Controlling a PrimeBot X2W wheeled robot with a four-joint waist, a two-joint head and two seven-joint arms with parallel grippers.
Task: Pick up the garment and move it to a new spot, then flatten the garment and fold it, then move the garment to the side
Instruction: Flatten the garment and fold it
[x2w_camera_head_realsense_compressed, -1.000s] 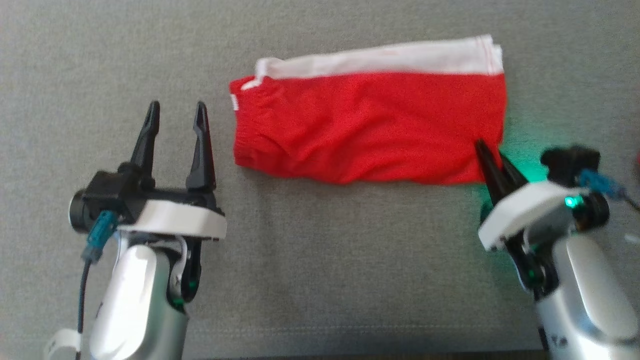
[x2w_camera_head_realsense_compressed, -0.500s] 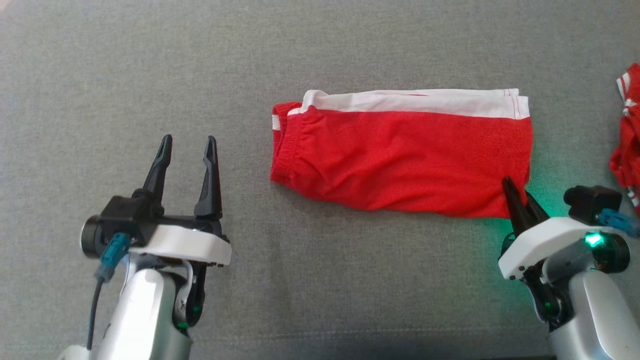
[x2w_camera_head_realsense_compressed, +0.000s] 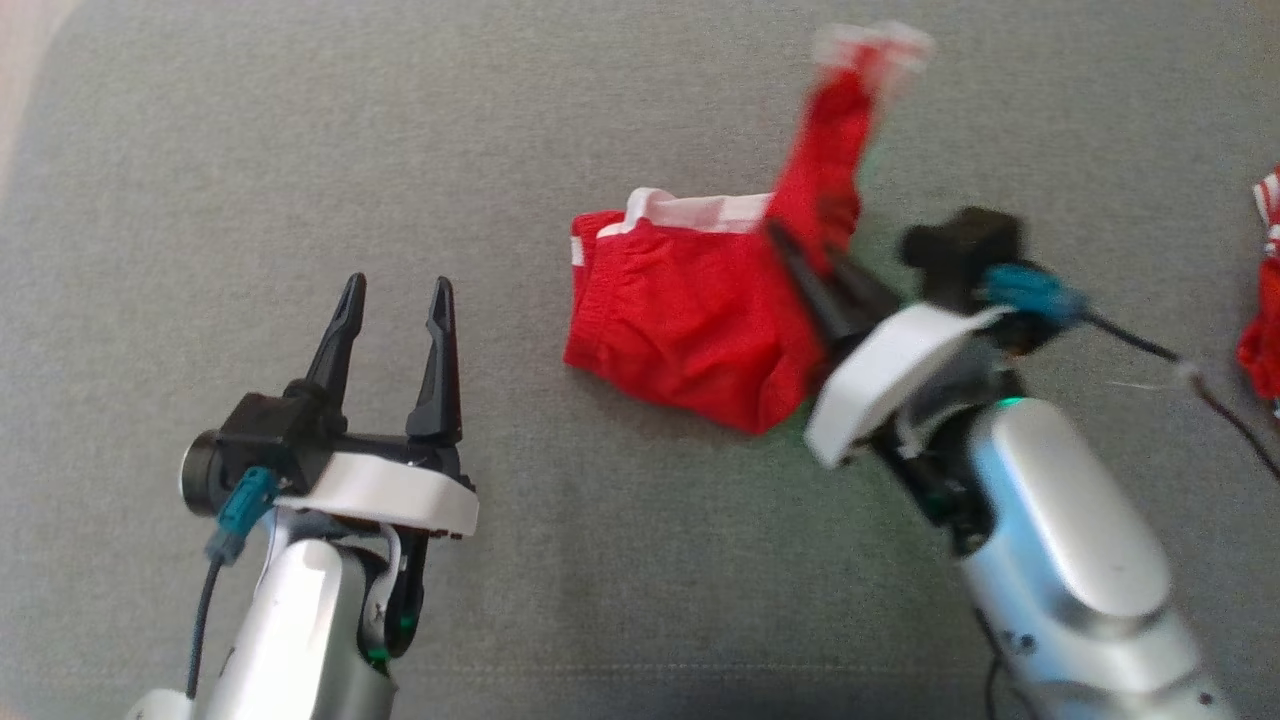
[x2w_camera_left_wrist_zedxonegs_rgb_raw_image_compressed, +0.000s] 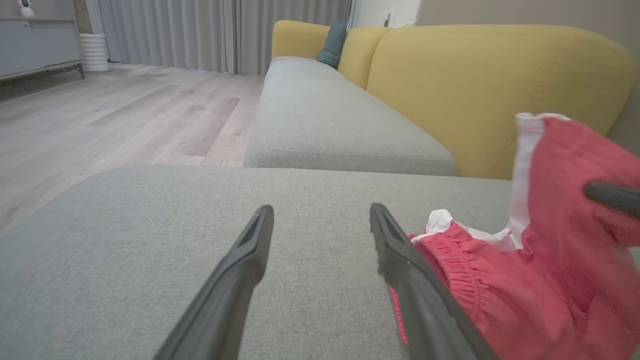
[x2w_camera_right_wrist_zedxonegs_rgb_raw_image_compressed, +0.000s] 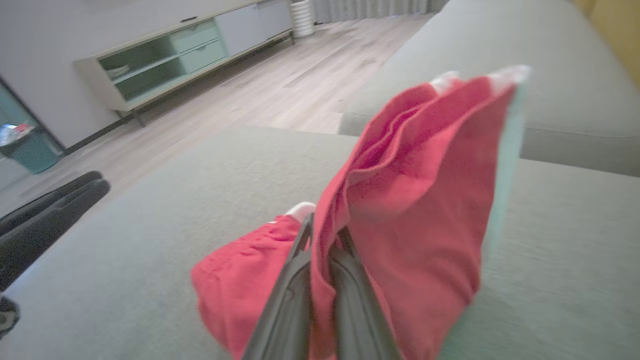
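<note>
The garment (x2w_camera_head_realsense_compressed: 690, 320) is a pair of red shorts with a white side stripe, lying on the grey cushion (x2w_camera_head_realsense_compressed: 600, 560). Its right end is lifted and stands up above the left half, blurred with motion. My right gripper (x2w_camera_head_realsense_compressed: 800, 250) is shut on that raised cloth; in the right wrist view the red garment (x2w_camera_right_wrist_zedxonegs_rgb_raw_image_compressed: 415, 200) drapes up and over my right gripper (x2w_camera_right_wrist_zedxonegs_rgb_raw_image_compressed: 320, 225). My left gripper (x2w_camera_head_realsense_compressed: 396, 290) stands open and holds nothing, to the left of the waistband. In the left wrist view my left gripper (x2w_camera_left_wrist_zedxonegs_rgb_raw_image_compressed: 321, 212) has the garment (x2w_camera_left_wrist_zedxonegs_rgb_raw_image_compressed: 550, 260) just to its right.
Another red and white piece of clothing (x2w_camera_head_realsense_compressed: 1262, 330) lies at the right edge of the cushion. A yellow sofa back (x2w_camera_left_wrist_zedxonegs_rgb_raw_image_compressed: 475, 75) rises behind the cushion. Wooden floor (x2w_camera_left_wrist_zedxonegs_rgb_raw_image_compressed: 125, 115) and a low cabinet (x2w_camera_right_wrist_zedxonegs_rgb_raw_image_compressed: 175, 55) lie beyond its edge.
My right gripper has moved left and up with the garment's right end, lifting it over the left half. The left gripper stays open in place. The head camera has shifted slightly.
</note>
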